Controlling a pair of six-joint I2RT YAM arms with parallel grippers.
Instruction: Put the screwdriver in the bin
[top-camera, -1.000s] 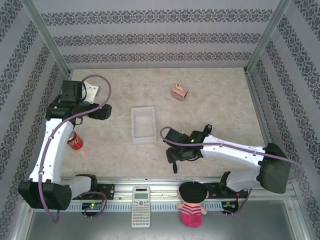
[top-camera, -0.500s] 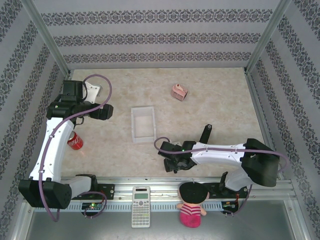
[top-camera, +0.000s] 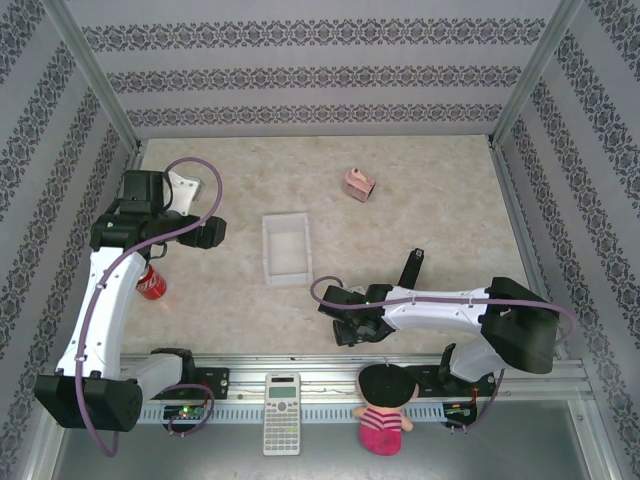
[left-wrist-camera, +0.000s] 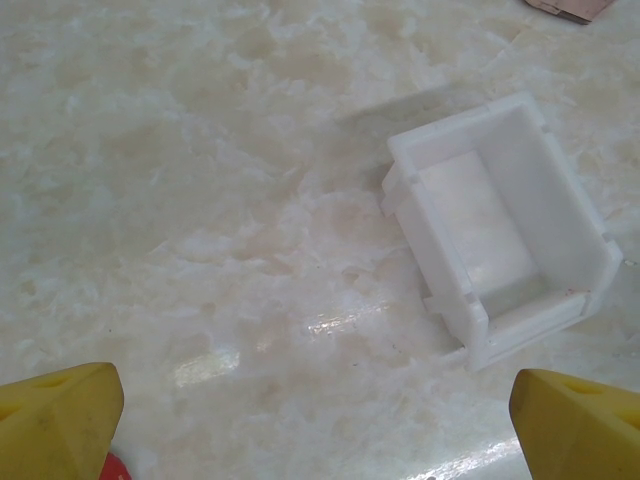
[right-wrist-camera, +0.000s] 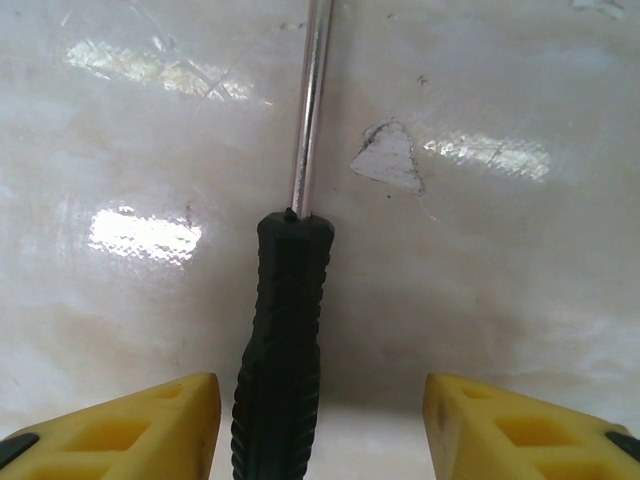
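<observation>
readable text: none that I can make out
red can (top-camera: 150, 284): white marking on the side, too small to read
calculator (top-camera: 281, 412): key legends and display too small to read
pink box (top-camera: 358, 184): any print is blurred
screwdriver (right-wrist-camera: 284, 340): close-up of the handle, nothing legible

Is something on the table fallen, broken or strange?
The red can stands upright beside the left arm. The tabletop has a small grey scuff just right of the screwdriver. Nothing else stands out.
</observation>
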